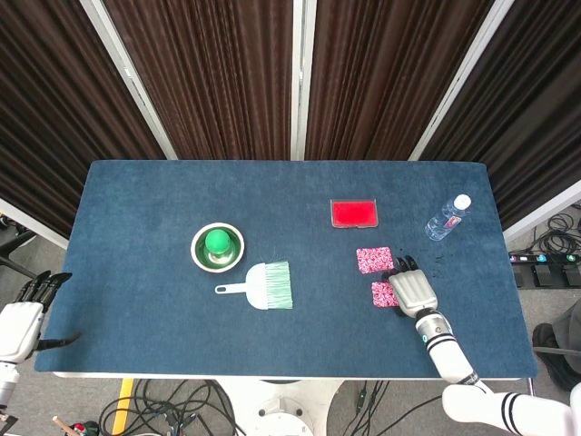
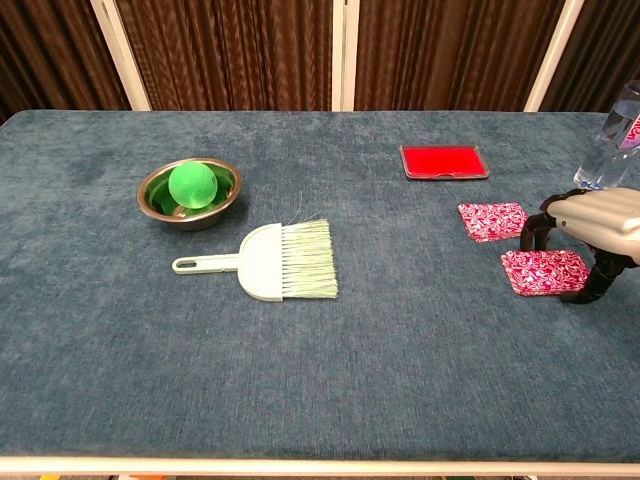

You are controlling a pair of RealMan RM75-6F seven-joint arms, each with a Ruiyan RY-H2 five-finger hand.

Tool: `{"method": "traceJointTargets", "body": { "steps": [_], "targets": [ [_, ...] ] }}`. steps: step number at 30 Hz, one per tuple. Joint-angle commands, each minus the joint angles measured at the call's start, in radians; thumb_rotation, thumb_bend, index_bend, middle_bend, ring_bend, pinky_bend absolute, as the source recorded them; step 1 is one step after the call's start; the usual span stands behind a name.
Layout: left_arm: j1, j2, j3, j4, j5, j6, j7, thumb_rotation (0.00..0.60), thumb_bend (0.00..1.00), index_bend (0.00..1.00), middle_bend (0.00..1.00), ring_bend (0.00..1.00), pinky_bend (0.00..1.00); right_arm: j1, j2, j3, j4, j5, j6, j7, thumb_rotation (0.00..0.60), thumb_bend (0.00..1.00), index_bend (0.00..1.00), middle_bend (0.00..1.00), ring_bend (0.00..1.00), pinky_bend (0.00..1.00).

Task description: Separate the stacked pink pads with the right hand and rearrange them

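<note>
Two pink pads lie apart on the worktop (image 2: 400,400): far pad (image 2: 492,220), near pad (image 2: 545,271). Right hand (image 2: 590,225) arches over the near pad, fingers curled down, holding nothing. Left hand (image 1: 23,318) hangs spread off the worktop edge.

**Two pads apart, our right hand over the nearer one**

From above we see our right hand (image 1: 413,289) spread palm-down across the right part of the near pink pad (image 1: 382,294). The far pink pad (image 1: 374,260) lies just beyond it, apart. A red tray (image 1: 354,213), a water bottle (image 1: 448,218), a brush (image 1: 263,286) and a bowl (image 1: 218,247) holding a green ball (image 1: 217,242) share the blue table (image 1: 145,209). Our left hand (image 1: 20,318) hangs off the table's left edge, fingers apart.
</note>
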Motion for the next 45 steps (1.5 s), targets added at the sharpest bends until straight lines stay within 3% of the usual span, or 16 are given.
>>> {"method": "traceJointTargets", "body": {
  "steps": [1,32,45],
  "targets": [
    [0.0,-0.001,0.0,0.001,-0.001,-0.001,0.001,0.6,0.0,0.11,0.1,0.01,0.12,-0.001,-0.002,0.0,0.002,-0.002,0.004,-0.002,0.6,0.12,0.34,0.34,0.06,0.0],
    [-0.002,0.001,0.006,0.001,-0.002,-0.011,-0.006,0.6,0.0,0.11,0.09,0.01,0.12,-0.011,0.009,0.009,-0.018,-0.03,0.037,0.007,0.6,0.14,0.4,0.4,0.08,0.0],
    [-0.001,0.004,0.005,0.0,0.003,-0.002,-0.012,0.6,0.0,0.11,0.09,0.01,0.12,0.022,0.006,0.031,-0.078,-0.055,0.046,-0.038,0.6,0.14,0.41,0.4,0.08,0.0]
  ]
}}
